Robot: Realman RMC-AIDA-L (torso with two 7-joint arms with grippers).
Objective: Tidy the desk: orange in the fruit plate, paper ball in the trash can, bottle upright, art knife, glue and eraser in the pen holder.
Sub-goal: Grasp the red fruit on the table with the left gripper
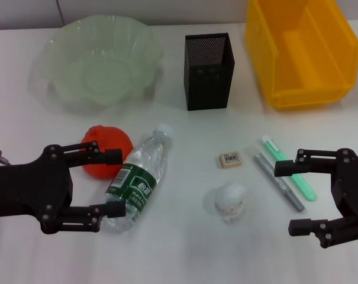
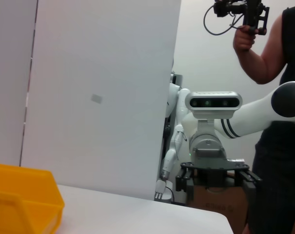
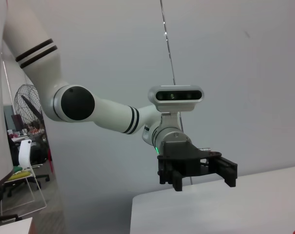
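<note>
The orange (image 1: 107, 151) lies at the front left, and the bottle (image 1: 140, 177) lies on its side just right of it. My left gripper (image 1: 119, 183) is open, one finger over the orange and the other over the bottle's base. The eraser (image 1: 230, 159) and paper ball (image 1: 231, 201) sit mid-table. The green art knife (image 1: 288, 167) and grey glue (image 1: 278, 181) lie side by side farther right. My right gripper (image 1: 284, 197) is open just right of the glue, holding nothing. At the back stand the fruit plate (image 1: 54, 50), pen holder (image 1: 208, 83) and trash can (image 1: 270, 65).
The white table (image 1: 184, 248) runs to a back wall. The left wrist view shows the trash can's corner (image 2: 20, 200), the right gripper (image 2: 215, 178) farther off and a person (image 2: 274, 63) beyond the table. The right wrist view shows the left gripper (image 3: 198, 171).
</note>
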